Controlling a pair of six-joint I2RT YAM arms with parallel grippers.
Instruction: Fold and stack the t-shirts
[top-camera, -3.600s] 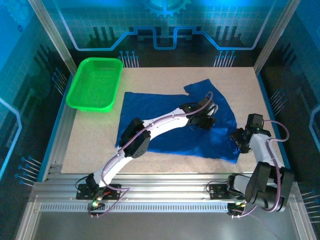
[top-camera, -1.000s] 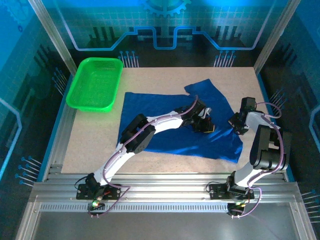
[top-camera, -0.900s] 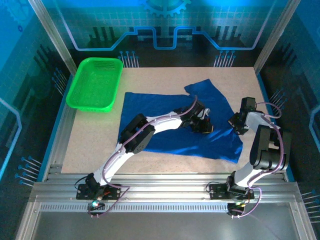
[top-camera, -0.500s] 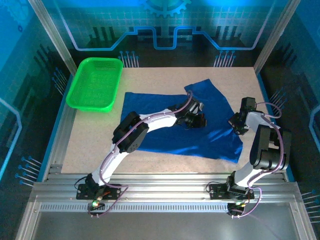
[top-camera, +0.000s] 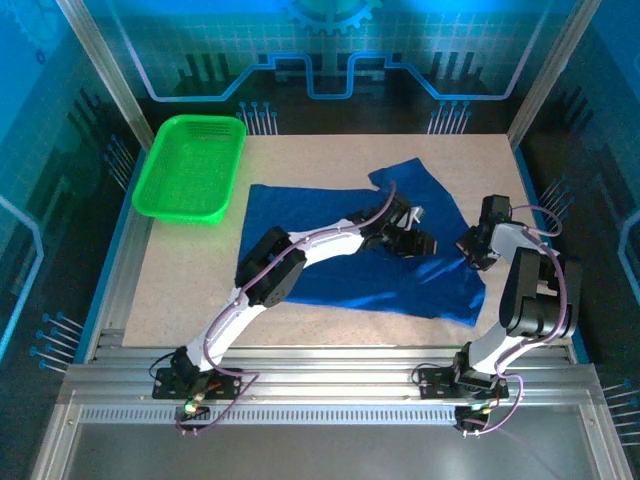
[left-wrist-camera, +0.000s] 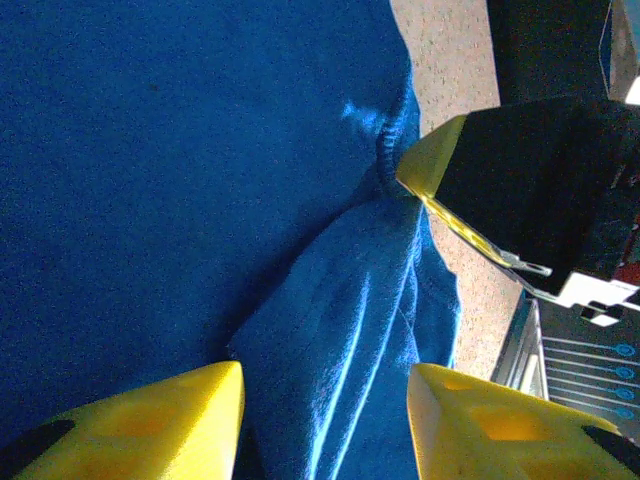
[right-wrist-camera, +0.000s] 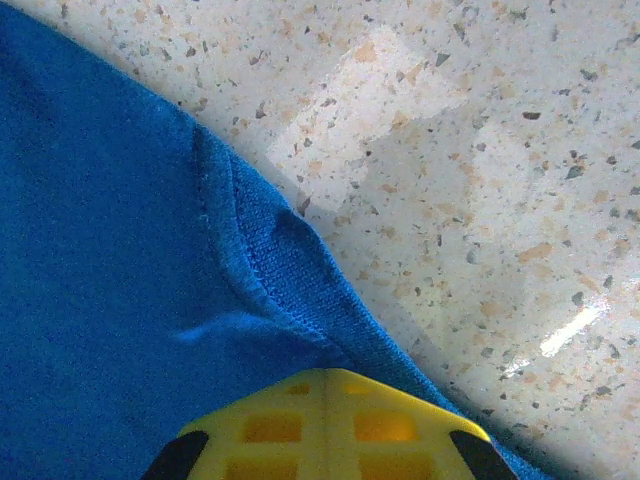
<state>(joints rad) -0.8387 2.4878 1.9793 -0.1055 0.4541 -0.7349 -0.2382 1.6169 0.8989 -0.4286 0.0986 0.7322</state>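
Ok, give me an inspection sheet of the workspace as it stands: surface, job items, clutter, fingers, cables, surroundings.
Surface: speckled beige tabletop, flat, with the shirt lying on it.
Job's things: one royal-blue cloth t-shirt, spread out, unfolded, creased at its right side; no stack yet.
Clutter: green plastic mesh basket at the far left corner, nothing seen inside.
Grippers: left gripper over the shirt, fingers apart, holding nothing; right gripper with fingers shut on the shirt's right hem.
Cables: purple cables run along both arms; none seen caught in the cloth.
Surroundings: aluminium rails at the near edge; blue-lit wall panels around.
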